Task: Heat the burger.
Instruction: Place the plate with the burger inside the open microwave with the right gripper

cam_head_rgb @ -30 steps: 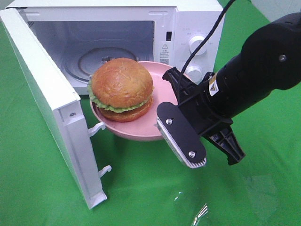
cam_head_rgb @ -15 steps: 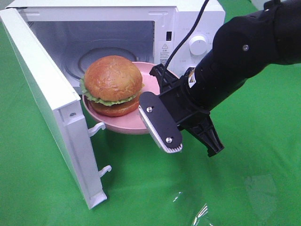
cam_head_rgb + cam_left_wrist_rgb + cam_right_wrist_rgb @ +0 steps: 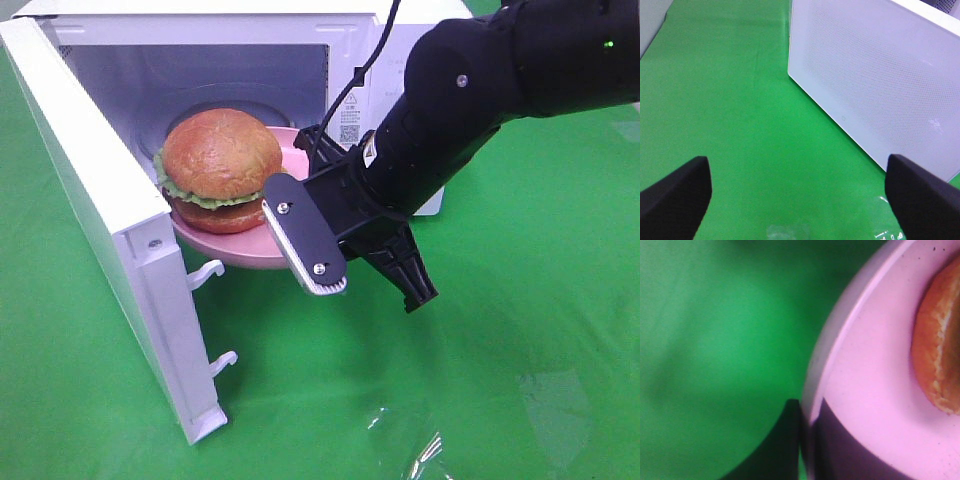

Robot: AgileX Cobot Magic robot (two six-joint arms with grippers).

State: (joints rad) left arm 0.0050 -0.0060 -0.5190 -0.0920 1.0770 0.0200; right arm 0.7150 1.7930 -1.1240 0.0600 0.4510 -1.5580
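The burger (image 3: pixel 222 165) sits on a round pink plate (image 3: pixel 250 252), held level at the mouth of the open white microwave (image 3: pixel 420 30), partly over its sill. My right gripper (image 3: pixel 300 195) is shut on the plate's right rim, its black arm reaching in from the right. In the right wrist view the plate (image 3: pixel 875 380) and an edge of the burger's bun (image 3: pixel 940 355) fill the right half of the frame, with the rim pinched in the right gripper (image 3: pixel 805 450). My left gripper (image 3: pixel 800 200) is open and empty above the green cloth; it does not show in the exterior high view.
The microwave door (image 3: pixel 100 200) stands open to the left, with two latch hooks (image 3: pixel 205 272) sticking out near the plate. A glass turntable (image 3: pixel 295 112) lies inside. The left wrist view shows the door's outer face (image 3: pixel 875 90). Green cloth (image 3: pixel 500 380) covers the table.
My right gripper has carried the plate and burger left and back, further into the microwave's opening. The plate now sits closer to the door.
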